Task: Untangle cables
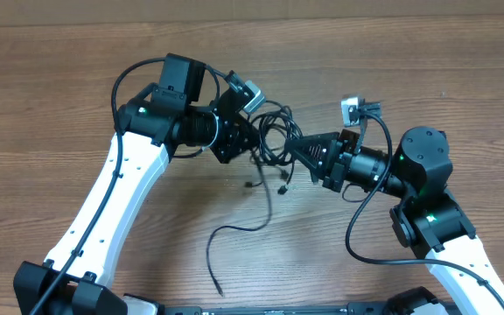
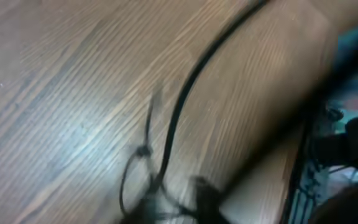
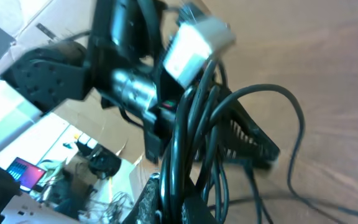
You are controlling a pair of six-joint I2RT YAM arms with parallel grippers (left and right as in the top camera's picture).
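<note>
Cables (image 1: 274,138) hang in a black tangle between my two hands above the middle of the wooden table (image 1: 59,105), several loops crossing one another. One loose strand (image 1: 234,229) trails out of the knot toward my base and curls across the wood, its tip lying flat. Two short plug ends (image 1: 250,185) dangle or rest just below the knot; I cannot tell which.

My left gripper (image 1: 239,131) is pressed against the left side of the tangle and tilted inward. The knot hides its fingers from above, and my left wrist camera shows blurred wood, clutter past the table edge and several dark cords, one running from the upper right down to a small loop at the bottom edge. That hand is nearly shut; I cannot tell whether it is still moving.

My right gripper (image 1: 297,149) points at the tangle from the other side, its tip in among the loops. From that wrist, one black ribbed finger (image 3: 253,134) of my left gripper shows behind the thick bundle of cords, with strands lying across it. Both of this hand's own fingers are at the lower edge, on either side of the cords, but I cannot tell whether this hand is pinching the cords or only threaded through them. My left arm (image 3: 48,74) fills the background there.
</note>
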